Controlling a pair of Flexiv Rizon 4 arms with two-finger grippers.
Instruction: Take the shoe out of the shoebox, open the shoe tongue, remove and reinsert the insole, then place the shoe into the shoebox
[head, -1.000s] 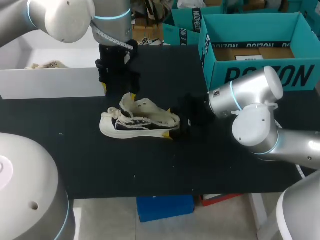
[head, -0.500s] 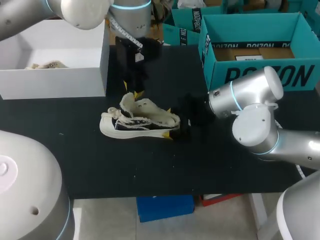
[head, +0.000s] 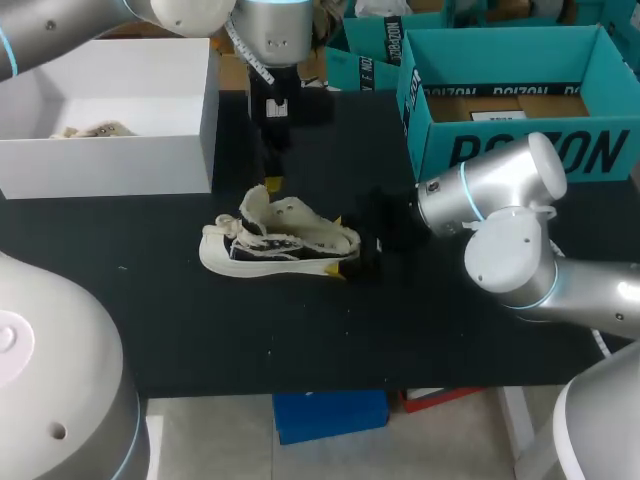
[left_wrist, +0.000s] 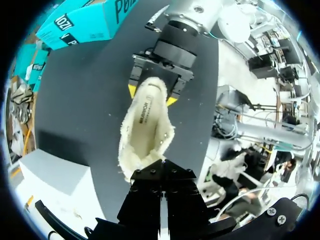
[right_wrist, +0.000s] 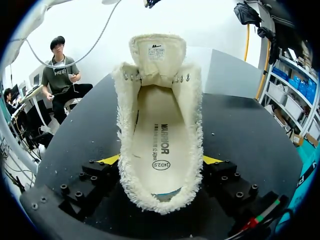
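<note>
Clearly the first step is done: the cream, fleece-lined low shoe with a dark canvas upper and white sole (head: 280, 245) is out of any box and lies on its sole in the middle of the black surface (head: 300, 340). The right end effector (head: 340, 247) pinches the shoe at the heel, one yellow tip against each side of the fleecy collar. In the right wrist view the cream padded tongue (right_wrist: 157, 52) stands folded up, away from the opening, so that step looks done as well. The pale printed insole (right_wrist: 159, 145) lies flat inside. Whether it has been out and back cannot be judged, so that step may lie ahead. Returning the shoe to a box is certainly left. The left end effector (head: 272, 178) hangs well above the shoe. Its fingers appear pressed together, with nothing seen between them.

As for room, the shoe is well apart from the surface's front edge, with bare black top in front of it. The open white cardboard box (head: 110, 168) stands at the back left, its corner near the left arm. The open teal cardboard box (head: 500, 150) stands at the back right, behind the right arm. Either wall calls for a lift before the shoe goes in, and which box is meant is unclear.
</note>
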